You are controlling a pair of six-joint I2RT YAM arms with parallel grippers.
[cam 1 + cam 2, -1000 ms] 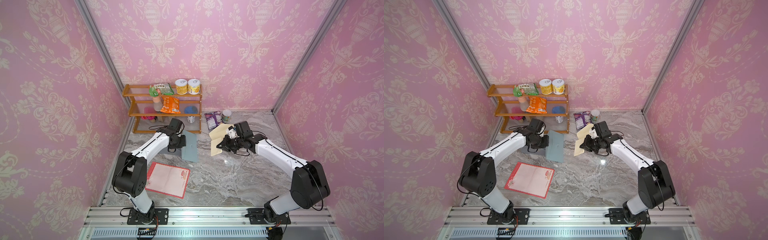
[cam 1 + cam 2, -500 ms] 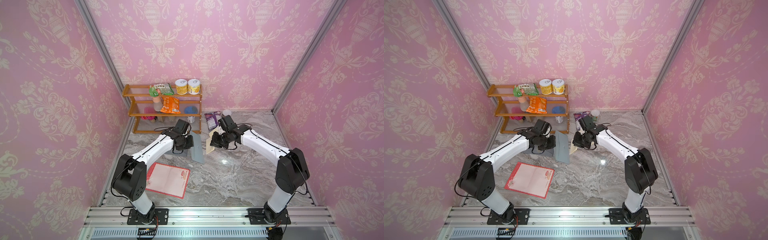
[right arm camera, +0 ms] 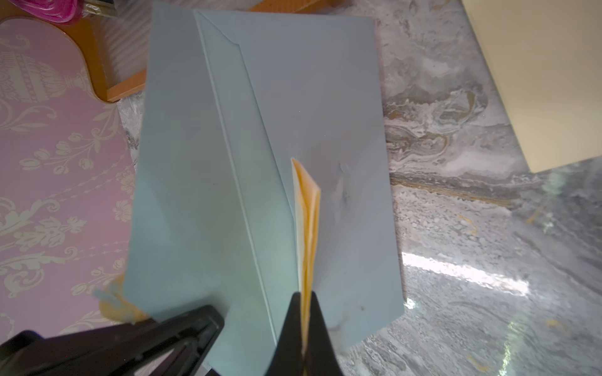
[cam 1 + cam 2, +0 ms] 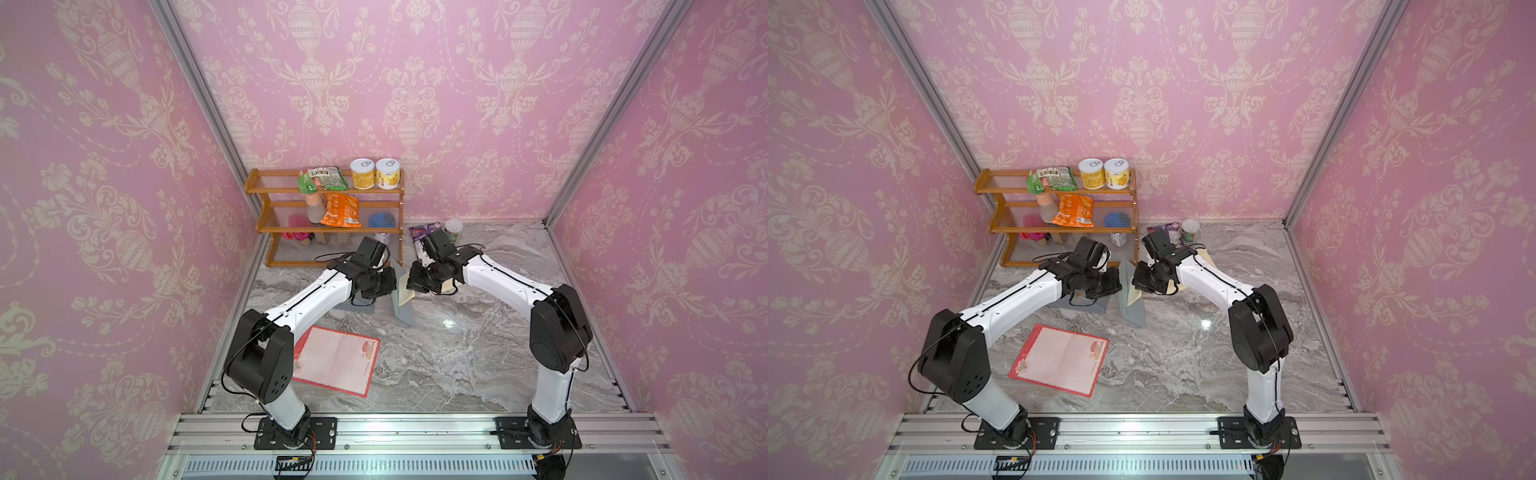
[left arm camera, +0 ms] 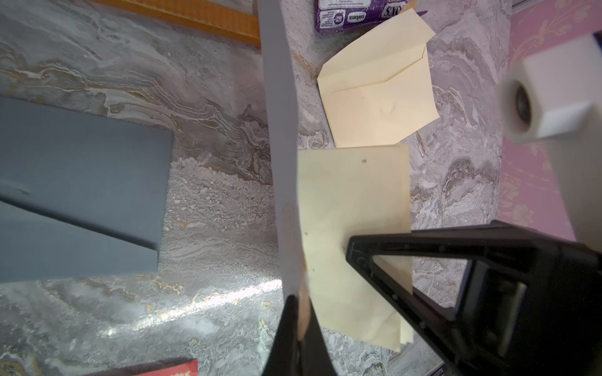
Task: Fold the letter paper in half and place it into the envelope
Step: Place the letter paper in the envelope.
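Note:
My left gripper (image 5: 298, 302) is shut on the edge of a grey-blue envelope (image 3: 260, 146) and holds it upright above the table in both top views (image 4: 402, 305). My right gripper (image 3: 304, 296) is shut on the folded cream letter paper (image 5: 351, 211), pressed edge-on against the envelope's open side under its flap. How far the letter paper (image 3: 308, 221) reaches inside is hidden. The two grippers almost touch: the left gripper (image 4: 1119, 282) is just left of the envelope (image 4: 1133, 309), and the right gripper (image 4: 1138, 280) is just right of it.
A flat red-bordered sheet (image 4: 336, 361) lies near the left arm's base. A second grey envelope (image 5: 81, 195) and a cream envelope (image 5: 378, 97) lie on the marble. A wooden shelf (image 4: 328, 226) with snacks and cans stands at the back, with a purple packet (image 4: 424, 230) and a cup (image 4: 454, 227) beside it.
The right gripper carried the folded paper left to the envelope. The left gripper moved right and kept the envelope up on edge. Both stayed shut.

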